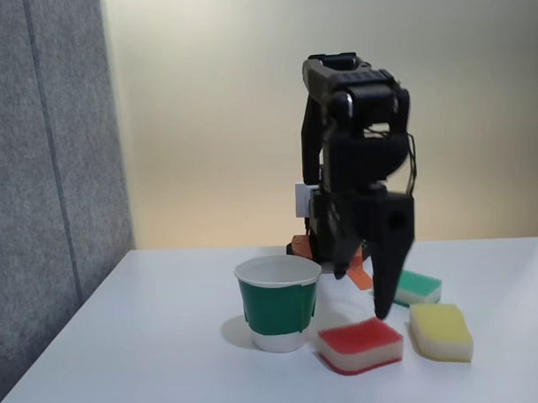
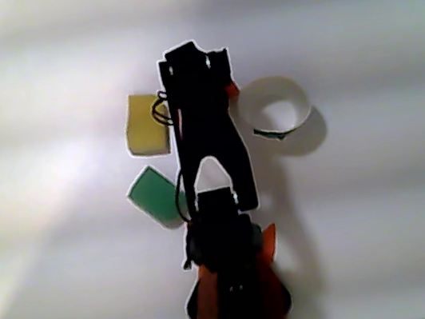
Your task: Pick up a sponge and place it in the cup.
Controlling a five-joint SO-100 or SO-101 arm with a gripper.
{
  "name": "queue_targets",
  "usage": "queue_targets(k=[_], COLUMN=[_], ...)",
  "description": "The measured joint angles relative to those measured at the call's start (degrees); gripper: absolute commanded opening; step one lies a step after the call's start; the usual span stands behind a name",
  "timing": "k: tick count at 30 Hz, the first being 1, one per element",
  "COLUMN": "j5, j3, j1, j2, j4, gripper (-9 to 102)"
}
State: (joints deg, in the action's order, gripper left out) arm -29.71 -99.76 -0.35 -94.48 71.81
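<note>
On the white table (image 1: 150, 347) we see the black claw (image 1: 365, 295) parted, gripping nothing, just above the red-topped, cream-foam rectangular sponge (image 1: 361, 345); the green-wrapped paper cup (image 1: 278, 304) stands left of it.

The sponge (image 1: 361, 344), red on top with cream foam beneath, lies flat on the white table near the front edge in the fixed view. Just left of it stands the green paper cup (image 1: 279, 305), upright, white-rimmed, its mouth open.
</note>
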Motion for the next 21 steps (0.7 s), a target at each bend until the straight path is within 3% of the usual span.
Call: queue_targets(k=[6, 21], j5=[-0.09, 0.35], j3=[3.34, -4.66], j1=[0.79, 0.09], j2=[4.13, 4.39], j4=[-1.05, -13.18], gripper=[45, 44])
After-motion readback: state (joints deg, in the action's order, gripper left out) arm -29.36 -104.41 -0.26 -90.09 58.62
